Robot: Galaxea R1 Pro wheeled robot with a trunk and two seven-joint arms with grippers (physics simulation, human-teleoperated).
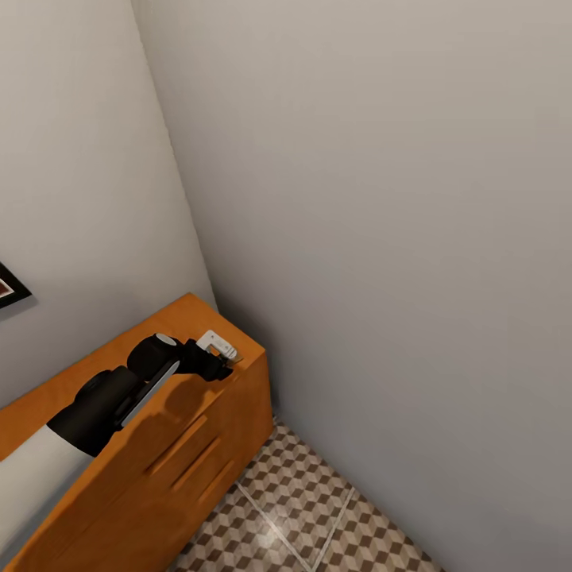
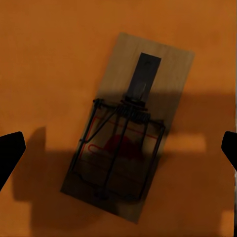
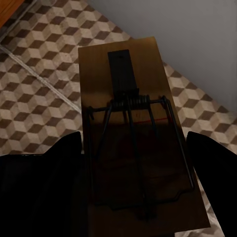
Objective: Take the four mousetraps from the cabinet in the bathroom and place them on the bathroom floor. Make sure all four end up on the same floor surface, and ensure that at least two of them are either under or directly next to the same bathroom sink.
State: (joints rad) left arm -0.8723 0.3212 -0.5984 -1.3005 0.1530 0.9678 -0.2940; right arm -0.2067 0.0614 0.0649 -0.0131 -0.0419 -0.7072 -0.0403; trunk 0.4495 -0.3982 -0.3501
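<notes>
One mousetrap (image 1: 218, 344) lies flat on the cabinet (image 1: 95, 373) top, at its far corner by the wall. My left gripper (image 1: 225, 364) hovers right over it. In the left wrist view this mousetrap (image 2: 131, 128) sits between the two black fingertips (image 2: 10, 153), which stand wide apart and clear of the board, so my left gripper (image 2: 120, 150) is open. Another mousetrap (image 3: 133, 133) is clamped between the fingers of my right gripper (image 3: 136, 168), held above the bathroom floor (image 3: 39, 74). The bathroom sink is out of view.
Grey walls (image 1: 381, 199) meet in a corner behind the cabinet. Slab-handled drawers (image 1: 187, 449) face the cube-patterned floor (image 1: 302, 516) at the lower right. A dark picture frame (image 1: 9, 287) hangs on the left wall. Under the held trap, the wall (image 3: 197, 29) meets the floor.
</notes>
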